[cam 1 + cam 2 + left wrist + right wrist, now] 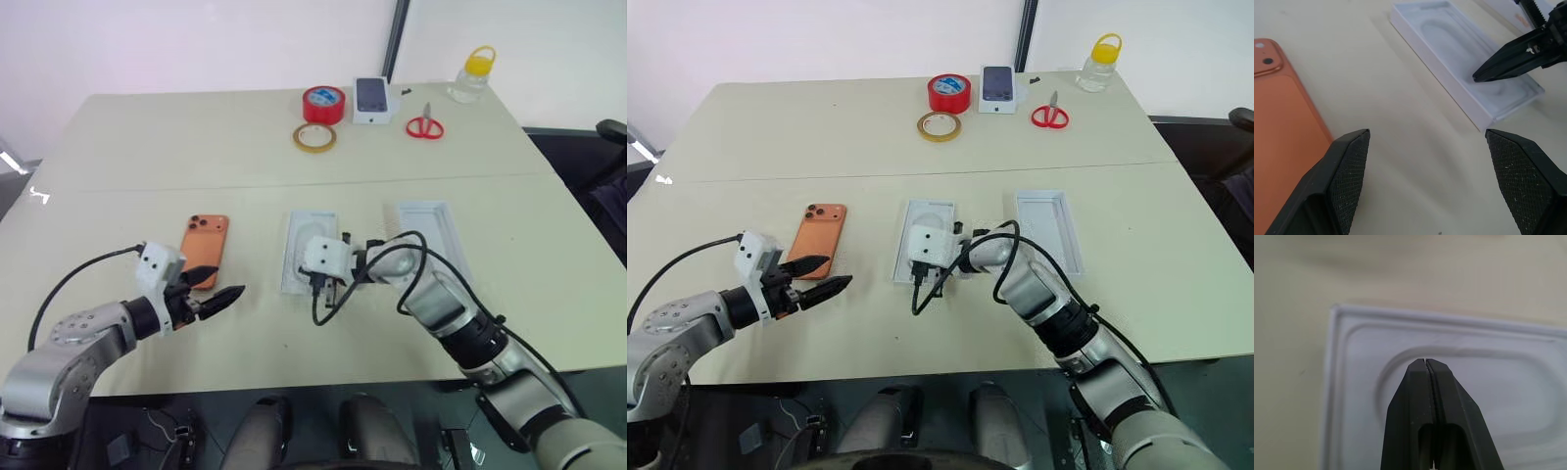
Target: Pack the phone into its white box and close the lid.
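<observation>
The orange phone [206,243] lies face down on the table's left half, lenses at its far end. My left gripper [230,279] hovers open at the phone's near right corner, with nothing between its fingers [1349,171]. At the table's middle sits the white box [291,257], with a white insert [315,227] with a rounded recess lying in it. My right gripper [1426,361] is shut and empty, its tips just above the near part of that recess. The lid [431,220] lies inside up to the right of the box.
Along the far edge stand a red tape roll [324,103], a yellowish tape ring [313,137], a small white box picturing a dark phone [372,99], red scissors [424,127] and a bottle with a yellow cap [472,76]. My right arm's cable hangs beside the box.
</observation>
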Controlling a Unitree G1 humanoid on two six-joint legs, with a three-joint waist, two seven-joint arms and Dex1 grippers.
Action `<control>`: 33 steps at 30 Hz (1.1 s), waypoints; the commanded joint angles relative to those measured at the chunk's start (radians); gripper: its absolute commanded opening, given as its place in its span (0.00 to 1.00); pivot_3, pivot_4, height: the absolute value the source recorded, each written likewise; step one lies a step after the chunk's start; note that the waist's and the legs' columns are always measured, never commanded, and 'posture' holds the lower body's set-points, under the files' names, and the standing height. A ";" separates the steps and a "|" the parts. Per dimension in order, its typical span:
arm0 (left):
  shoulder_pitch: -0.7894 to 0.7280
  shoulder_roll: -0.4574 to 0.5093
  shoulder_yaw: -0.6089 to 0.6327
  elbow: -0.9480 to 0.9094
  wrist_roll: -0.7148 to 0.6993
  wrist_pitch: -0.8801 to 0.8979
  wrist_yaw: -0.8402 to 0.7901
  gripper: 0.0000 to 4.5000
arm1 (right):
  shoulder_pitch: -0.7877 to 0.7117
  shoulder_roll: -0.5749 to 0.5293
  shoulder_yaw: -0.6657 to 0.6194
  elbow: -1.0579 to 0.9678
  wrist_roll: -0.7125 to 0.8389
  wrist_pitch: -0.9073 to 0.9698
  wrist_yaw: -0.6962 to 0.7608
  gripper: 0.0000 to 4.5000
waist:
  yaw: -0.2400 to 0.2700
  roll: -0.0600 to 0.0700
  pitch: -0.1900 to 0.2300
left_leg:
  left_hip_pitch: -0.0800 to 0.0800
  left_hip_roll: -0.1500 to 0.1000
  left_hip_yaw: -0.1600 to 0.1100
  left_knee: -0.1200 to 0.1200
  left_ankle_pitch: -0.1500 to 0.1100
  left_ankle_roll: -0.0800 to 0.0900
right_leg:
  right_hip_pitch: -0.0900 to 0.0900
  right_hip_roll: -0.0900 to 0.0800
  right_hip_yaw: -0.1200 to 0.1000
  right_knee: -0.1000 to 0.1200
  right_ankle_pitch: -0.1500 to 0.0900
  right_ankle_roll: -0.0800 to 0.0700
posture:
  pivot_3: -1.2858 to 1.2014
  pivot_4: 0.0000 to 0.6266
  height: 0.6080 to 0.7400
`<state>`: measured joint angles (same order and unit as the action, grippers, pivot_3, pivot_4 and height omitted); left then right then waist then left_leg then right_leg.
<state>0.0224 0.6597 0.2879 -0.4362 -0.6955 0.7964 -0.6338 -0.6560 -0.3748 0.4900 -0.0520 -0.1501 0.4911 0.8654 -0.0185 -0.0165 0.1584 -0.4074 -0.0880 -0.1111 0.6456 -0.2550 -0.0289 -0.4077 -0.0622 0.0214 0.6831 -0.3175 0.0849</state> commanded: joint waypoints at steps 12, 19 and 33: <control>-0.412 -0.083 0.314 0.375 -0.106 0.478 0.575 1.00 | -0.190 0.266 0.069 0.261 -0.090 0.007 -0.171 0.00 | -0.003 -0.002 -0.001 | 0.000 0.000 -0.001 0.001 0.000 -0.001 | -0.001 0.000 -0.001 0.002 0.000 0.000 | 0.52 0.24 1.00; -0.496 -0.035 0.205 0.493 -0.070 0.608 0.516 1.00 | -0.239 0.371 0.127 0.400 -0.135 0.002 -0.192 0.00 | -0.021 -0.002 -0.001 | 0.000 -0.001 -0.001 0.001 0.001 -0.001 | -0.001 0.000 -0.001 0.003 0.000 0.000 | 0.52 0.24 1.00; -0.521 -0.211 0.151 0.407 -0.096 0.774 0.429 1.00 | -0.215 0.357 0.140 0.383 -0.144 -0.030 -0.148 0.00 | -0.016 -0.001 -0.003 | 0.001 -0.002 -0.002 0.002 0.001 -0.002 | 0.000 -0.001 -0.002 0.003 0.000 0.000 | 0.52 0.24 1.00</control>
<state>-0.5138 0.4944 0.4627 -0.0367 -0.7532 1.5005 -0.1770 -0.8692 -0.0191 0.6380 0.3811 -0.2897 0.4744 0.7125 -0.0341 -0.0174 0.1557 -0.4068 -0.0900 -0.1134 0.6475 -0.2539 -0.0308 -0.4082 -0.0629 0.0194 0.6863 -0.3174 0.0853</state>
